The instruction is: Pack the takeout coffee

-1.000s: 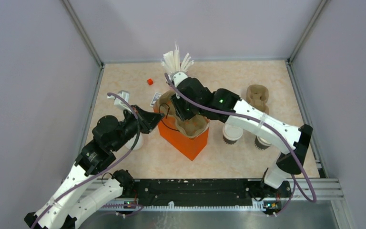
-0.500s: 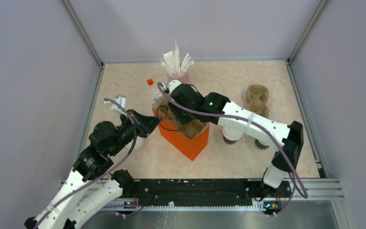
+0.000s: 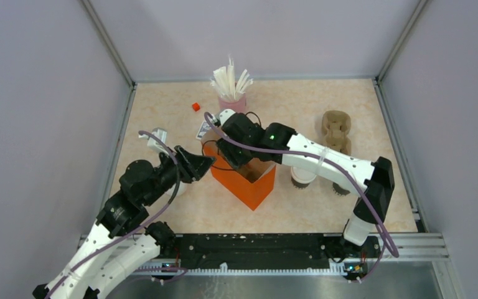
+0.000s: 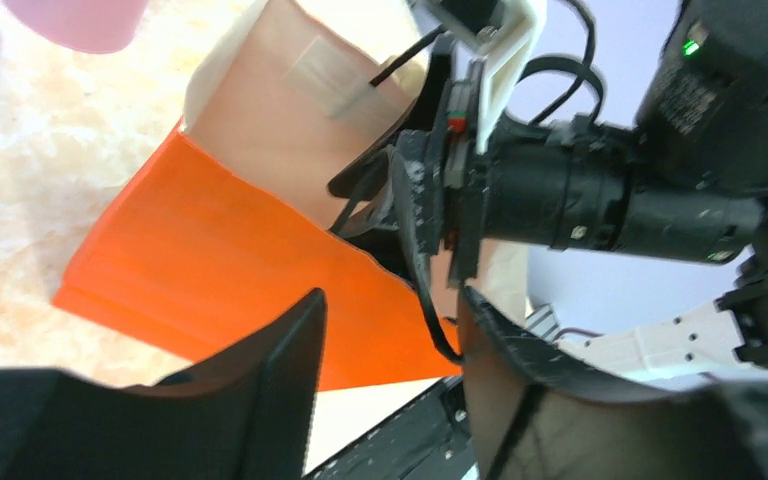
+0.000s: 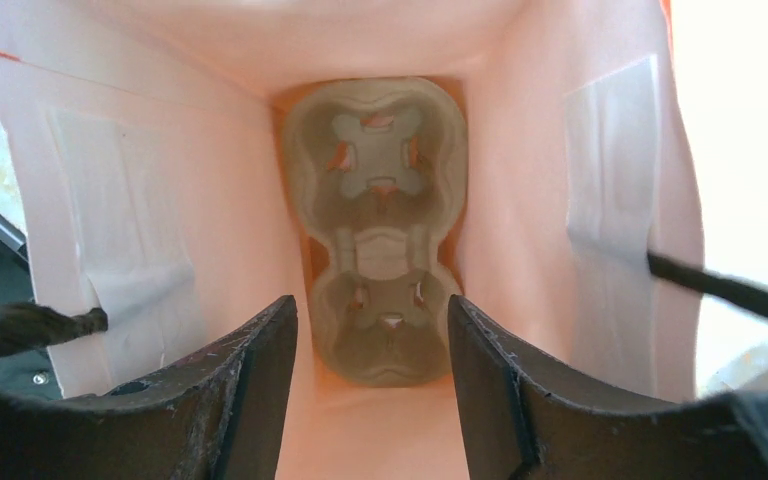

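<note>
The right pincer (image 5: 370,315), jaws apart, hangs inside the orange bag (image 3: 249,187) above a cardboard tray (image 5: 380,230). The left pincer (image 4: 390,305), jaws apart, sits by the bag's left rim. The coffee cup (image 3: 301,179) stands mid-bench, just right of the bag.

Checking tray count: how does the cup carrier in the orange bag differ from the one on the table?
Bagged carrier lies on the floor of the orange bag; table carrier sits in the open, far right. Right gripper hangs open over the bagged carrier; no gripper is near the table carrier. Both: tan two-well pulp trays, empty.
</note>
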Robot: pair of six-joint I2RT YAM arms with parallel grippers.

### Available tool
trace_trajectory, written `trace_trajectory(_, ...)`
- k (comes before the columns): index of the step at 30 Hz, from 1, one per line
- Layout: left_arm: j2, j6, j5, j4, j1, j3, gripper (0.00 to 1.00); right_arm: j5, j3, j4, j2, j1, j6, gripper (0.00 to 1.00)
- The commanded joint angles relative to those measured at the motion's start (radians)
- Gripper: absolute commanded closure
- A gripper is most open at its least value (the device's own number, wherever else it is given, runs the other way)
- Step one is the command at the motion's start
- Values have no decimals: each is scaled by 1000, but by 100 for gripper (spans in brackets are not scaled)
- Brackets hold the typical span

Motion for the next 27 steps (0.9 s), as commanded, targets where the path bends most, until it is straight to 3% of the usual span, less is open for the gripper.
trace_trajectory(1, -28, 12, -42, -43, 0, 6, 39, -17, 50, 19, -84, 1, 2, 44)
trace_trajectory(5, -56, 27, -64, -99, -1, 19, 17, -65, 72, 36, -139, 0, 10, 44)
trace_trajectory(9, -72, 52, -86, -186, 0, 52, 4, -157, 60, 119, -223, -10, 36, 43)
trace_trajectory(15, -67, 129, -123, -240, 0, 72, 1, -265, 34, 195, -324, -24, 78, 39)
trace_trajectory(21, -28, 253, -167, -292, 0, 190, 1, -285, -58, 266, -434, -25, 108, 31)
trace_trajectory(27, -66, 286, 80, -198, -1, 269, 1, -251, -144, 265, -555, -25, 94, 31)
